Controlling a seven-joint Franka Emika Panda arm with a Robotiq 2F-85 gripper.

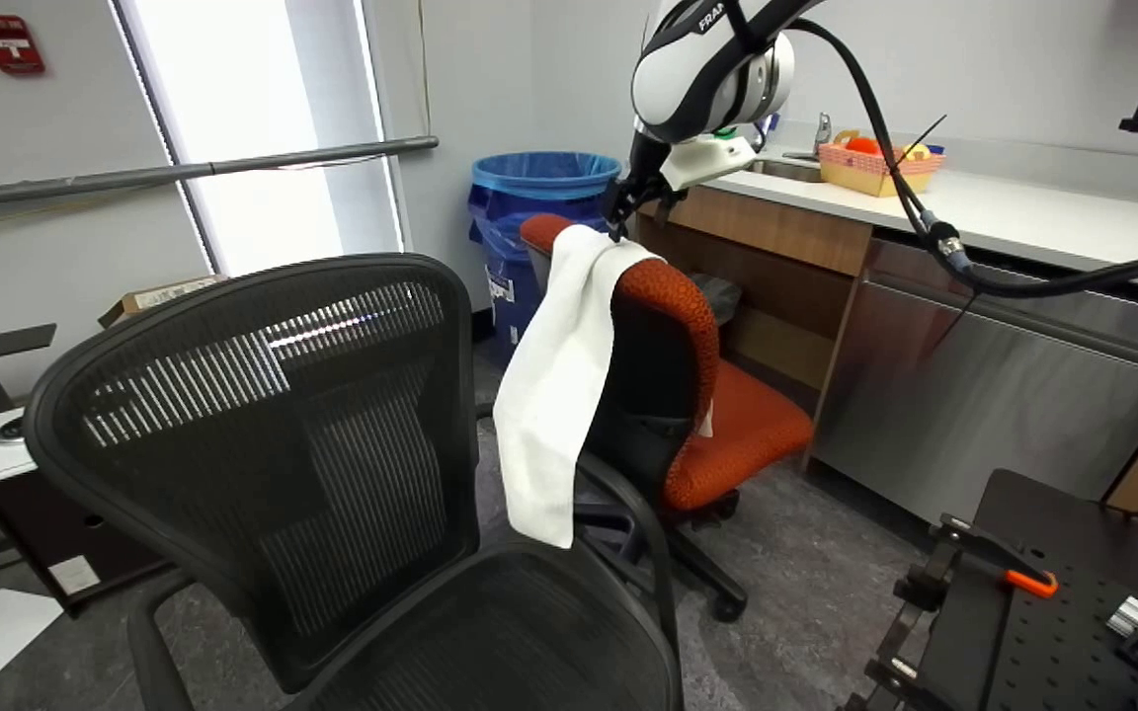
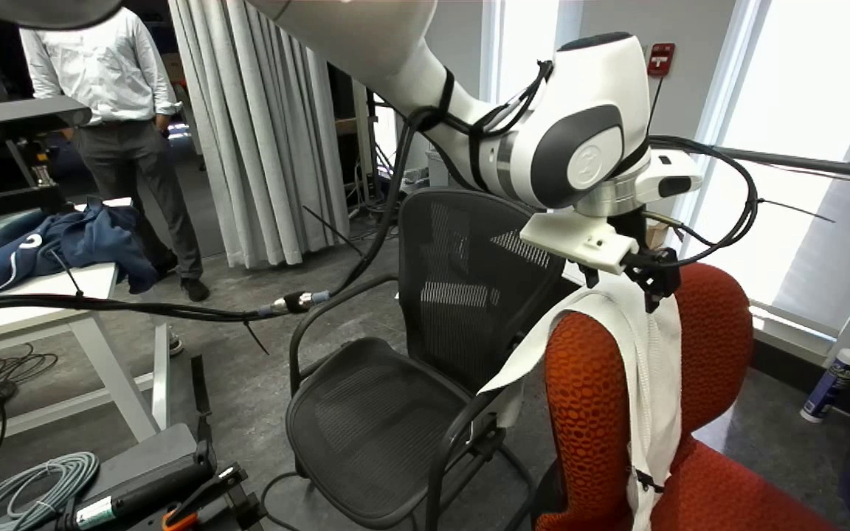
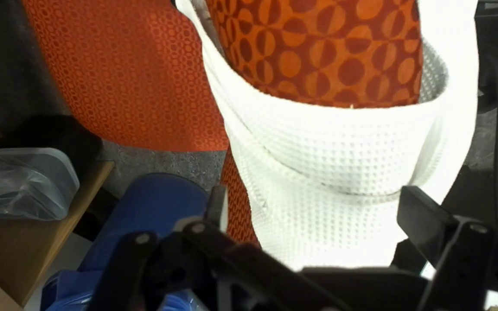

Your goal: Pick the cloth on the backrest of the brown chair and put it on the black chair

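White and limp, the cloth [image 1: 551, 395] lay draped over the backrest [image 2: 587, 398] of the brown chair [image 1: 658, 365], one long end hanging behind on the side of the black chair [image 2: 377, 428], the other falling down the front towards the seat [image 3: 145, 77]. The gripper [image 3: 320, 209] was poised at the top edge with its jaws parted and nothing clamped; in the wrist view its fingers [image 3: 426, 220] stood to either side, one on the seat side and one on the rear, with fabric between. Whether either touched the cloth could not be told. The step in hand seemed to be the grasp, and doing it well meant pinching fabric without biting the padding underneath: a shallow descent, then a slow squeeze to draw slack into a fold above the upholstery. Too deep, and the fingers would likely have caught the backrest and dragged the chair; too high, and they might have slid off with a mere wisp. A short straight lift could then have tested the hold, gently, because a small dark piece [image 2: 645, 480], too small to identify, showed at the cloth's lower front end. Raising both tails clear before crossing to the black chair looked wise, since its armrest [image 1: 656, 558] was near the hanging end and could have snagged it.
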